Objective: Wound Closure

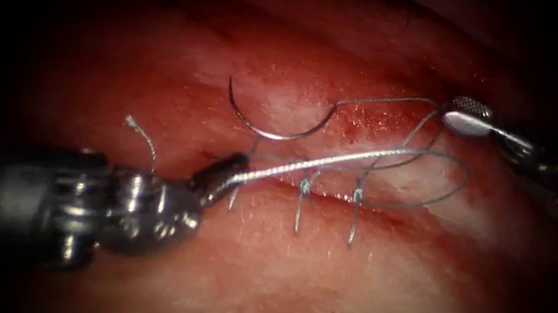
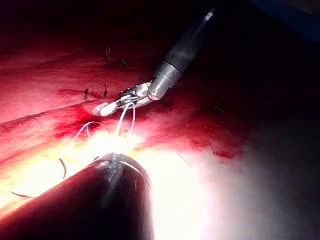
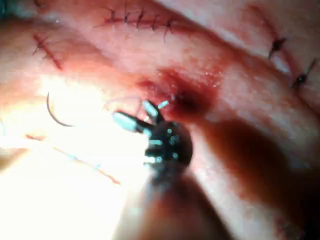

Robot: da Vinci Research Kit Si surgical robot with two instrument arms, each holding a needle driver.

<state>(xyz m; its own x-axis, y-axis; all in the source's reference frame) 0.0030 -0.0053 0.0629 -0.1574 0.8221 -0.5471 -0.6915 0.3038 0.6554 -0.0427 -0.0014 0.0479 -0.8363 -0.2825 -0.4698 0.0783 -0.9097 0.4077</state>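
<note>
The curved needle [image 1: 284, 137] lies free on the tissue [image 1: 294, 275], just above the cut's left end, held by neither tool and not in the tissue; it also lies on pale tissue as the needle [image 3: 51, 114]. My left tool [image 1: 227, 172] is shut on the thread [image 1: 322, 164], which runs taut to the right along the cut [image 1: 398, 202]. At the cut's right end my right tool [image 1: 462, 116] has its jaws open and holds nothing. Thread from the needle's tail loops loosely around it. The right tool [image 3: 135, 114] stands with spread jaws, and the right tool [image 2: 112, 106] has thread loops hanging from it.
Three finished stitches [image 1: 304, 189] [image 1: 357, 196] cross the cut, with cut ends trailing toward the front. A short loose thread end [image 1: 137, 128] curls above the left tool's wrist. Red fluid [image 1: 367, 123] wets the tissue around the cut. Older stitched cuts [image 3: 140, 21] lie farther off.
</note>
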